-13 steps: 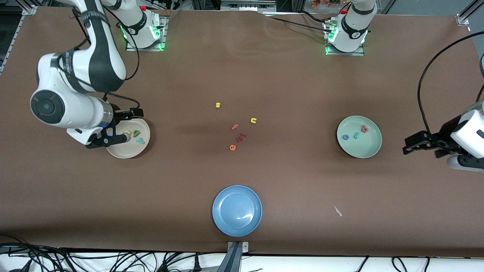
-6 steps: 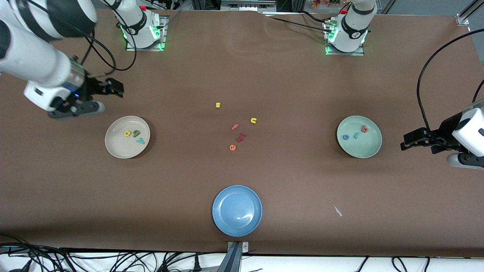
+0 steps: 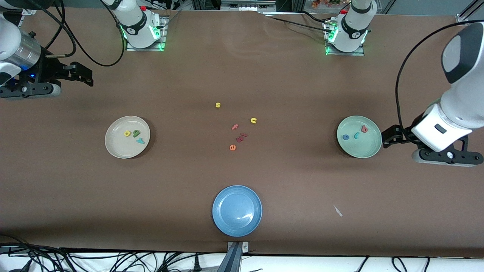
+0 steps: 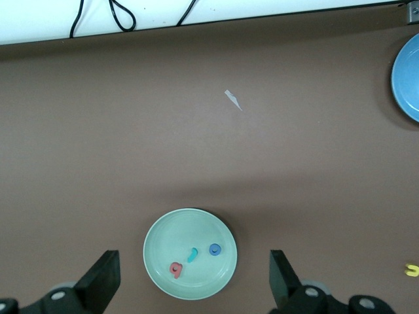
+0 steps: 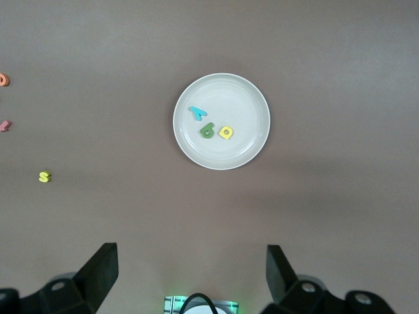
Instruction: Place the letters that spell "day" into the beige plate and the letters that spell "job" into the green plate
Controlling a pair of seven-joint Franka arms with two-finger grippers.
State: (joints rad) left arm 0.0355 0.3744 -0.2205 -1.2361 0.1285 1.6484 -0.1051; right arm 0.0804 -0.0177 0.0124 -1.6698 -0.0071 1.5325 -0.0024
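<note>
Lifted away from the beige plate (image 3: 127,136), the right gripper (image 3: 81,73) now hangs high over the bare counter (image 3: 242,68) at the plate's eleven o'clock, jaws spread wide and carrying nothing; the left gripper (image 3: 389,136), equally wide open and empty, has drifted in to hover just off the green plate (image 3: 359,136) at its three o'clock. On the beige plate lie the letters that spell "day": the yellow "d" (image 3: 127,133), the olive "a" (image 3: 136,132) and the teal "y" (image 3: 140,141), clustered close together near the plate's middle. On the green plate sit the letters that spell "job": the blue "o" (image 3: 345,137), the teal "j" (image 3: 356,135) and the coral "b" (image 3: 364,129), strung in a short row. Left loose at the counter's centre are a yellow "s" (image 3: 217,105), a yellow "n" (image 3: 253,120), a coral "f" (image 3: 235,127), an orange "e" (image 3: 232,147) and dark red pieces (image 3: 241,137), none of them needed for either word. A blue plate (image 3: 237,210) at six o'clock stays empty. With both words sorted, the open, raised grippers suggest the arms are pulling clear, the job apparently done.
</note>
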